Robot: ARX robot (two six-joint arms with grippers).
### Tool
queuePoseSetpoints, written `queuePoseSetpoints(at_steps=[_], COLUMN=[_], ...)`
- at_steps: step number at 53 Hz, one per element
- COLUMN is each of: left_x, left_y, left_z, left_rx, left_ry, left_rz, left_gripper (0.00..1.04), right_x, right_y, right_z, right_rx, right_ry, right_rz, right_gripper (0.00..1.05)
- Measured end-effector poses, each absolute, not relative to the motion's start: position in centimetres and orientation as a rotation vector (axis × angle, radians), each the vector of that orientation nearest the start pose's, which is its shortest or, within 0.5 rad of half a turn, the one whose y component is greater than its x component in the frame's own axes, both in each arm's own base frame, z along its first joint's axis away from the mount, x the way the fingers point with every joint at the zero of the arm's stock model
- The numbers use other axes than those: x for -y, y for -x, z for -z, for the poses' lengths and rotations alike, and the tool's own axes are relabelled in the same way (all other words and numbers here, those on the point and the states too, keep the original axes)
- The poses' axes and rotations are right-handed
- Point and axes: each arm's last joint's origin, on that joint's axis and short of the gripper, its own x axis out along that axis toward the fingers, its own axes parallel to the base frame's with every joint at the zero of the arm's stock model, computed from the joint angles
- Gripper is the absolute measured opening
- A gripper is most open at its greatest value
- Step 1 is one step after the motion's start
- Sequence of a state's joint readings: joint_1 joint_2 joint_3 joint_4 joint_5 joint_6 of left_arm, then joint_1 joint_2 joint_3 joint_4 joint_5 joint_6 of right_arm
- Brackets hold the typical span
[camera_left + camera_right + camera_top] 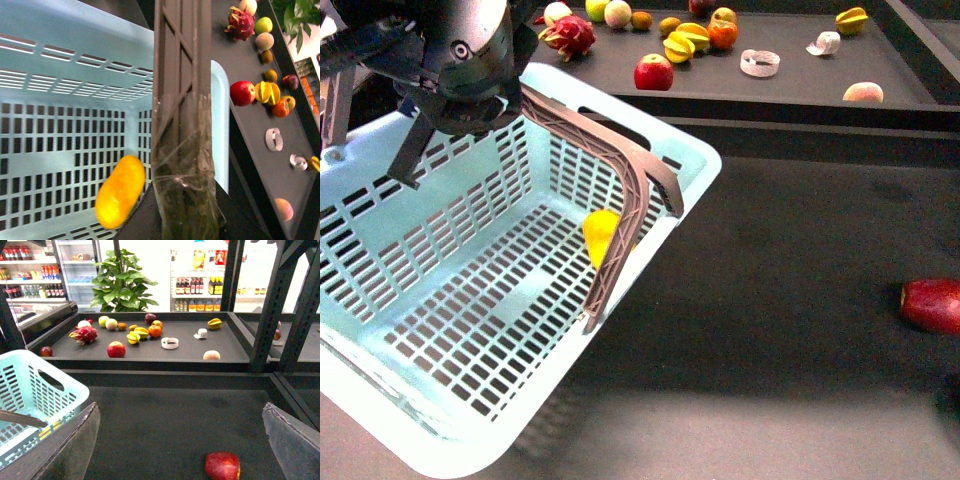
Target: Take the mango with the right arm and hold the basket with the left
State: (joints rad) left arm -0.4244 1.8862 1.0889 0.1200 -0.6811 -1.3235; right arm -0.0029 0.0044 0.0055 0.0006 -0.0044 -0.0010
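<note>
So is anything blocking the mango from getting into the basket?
No. The mango already lies inside the basket, against the wall under the brown handle. Nothing visible is in the way.

Front looks down; wrist views share the basket [60,75]

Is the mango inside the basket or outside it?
Inside. The mango lies within the basket, against its slotted wall near the brown handle.

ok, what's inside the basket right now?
One mango lies inside the basket, by the wall under the brown handle. The handle covers part of it in the front view, and the left arm hides the far corner.
</note>
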Motion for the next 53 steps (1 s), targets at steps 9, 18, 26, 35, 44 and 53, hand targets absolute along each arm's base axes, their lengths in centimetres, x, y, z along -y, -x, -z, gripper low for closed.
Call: queuePoseSetpoints(at_steps=[9,18,26,35,44,53], left_x=[12.3,9.9,9.1,9.3,9.5,9.1], left_y=[-36.8,-37.5,-38.1,-38.6,-38.7,-37.5], left_z=[-15.0,-14.4,-13.7,-10.8,-10.4,-11.3], left_rx=[-0.233,-0.137,-0.071,-0.133,-0.166,-0.187], left_ry=[1.030,1.083,1.184,1.289,1.289,1.277], left_rz=[-0.696,-0.803,-0.833,-0.824,-0.841,-0.886], left_gripper=[0.08,0.08,0.08,0.07,0.23,0.57], right_x=[0.0,0.0,0.0,0.0,0.0,0.0], right_y=[-9.8,-9.8,-9.8,-9.8,-9.8,-9.8], right_z=[-16.5,-16.5,-16.5,-16.5,-16.5,-16.5], right_rx=[0.002,0.002,0.002,0.002,0.002,0.002], right_ry=[0.001,0.001,0.001,0.001,0.001,0.001], right_rz=[-0.002,-0.002,-0.002,-0.002,-0.002,-0.002], right_gripper=[0.97,0.97,0.97,0.97,0.97,0.97])
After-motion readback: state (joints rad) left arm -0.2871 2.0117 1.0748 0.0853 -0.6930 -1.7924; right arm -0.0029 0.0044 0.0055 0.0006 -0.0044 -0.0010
